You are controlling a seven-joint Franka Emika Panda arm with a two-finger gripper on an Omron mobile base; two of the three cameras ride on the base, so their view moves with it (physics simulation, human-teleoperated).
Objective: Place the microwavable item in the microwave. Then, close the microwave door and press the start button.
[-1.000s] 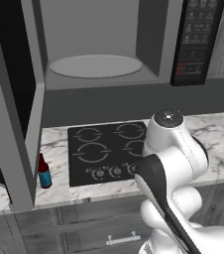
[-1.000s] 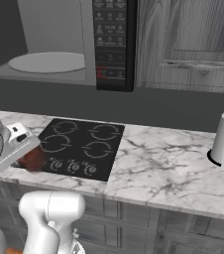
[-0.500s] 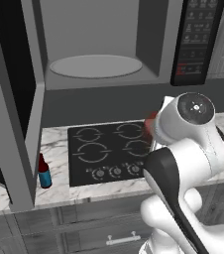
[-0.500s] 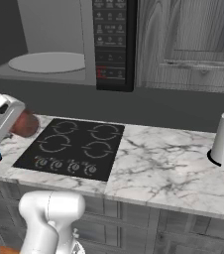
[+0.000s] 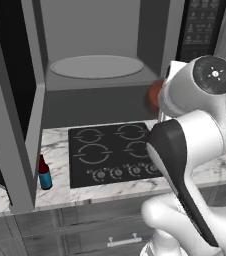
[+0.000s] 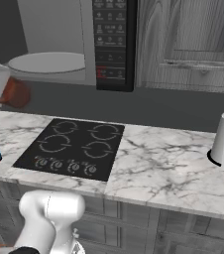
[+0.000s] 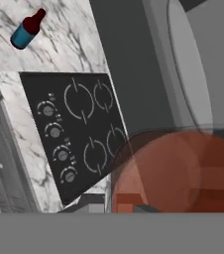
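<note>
Left base view: the short reddish-brown cup-shaped item with a clear glassy rim (image 5: 155, 95) was seen carried in the air at the end of the white arm, above the back right corner of the black four-burner stovetop (image 5: 112, 153) and just in front of the lower right edge of the wide grey-framed microwave (image 5: 97, 50). It was clear of the counter and not yet inside the cavity. The round grey turntable plate (image 5: 96, 66) lay bare, and the large grey-framed door with its dark window (image 5: 10, 115) was swung fully open at the left.

In the hand view the cup (image 7: 176, 171) was pressed close against the camera, where the gripper (image 7: 143, 208) would sit; only the fingertips showed at the bottom, one of them through the cup's wall, so a grasp on the cup was judged likely from its being held aloft, not seen directly.

The step in hand was judged to be the carrying of the cup toward the microwave. The next move would call for the cup to be raised a little over the cavity's front sill, pushed inward and set down upright on the turntable before release. The slim blue-labelled bottle with a red neck (image 5: 44, 173) stood near the counter's front left edge, well apart from the path.
</note>
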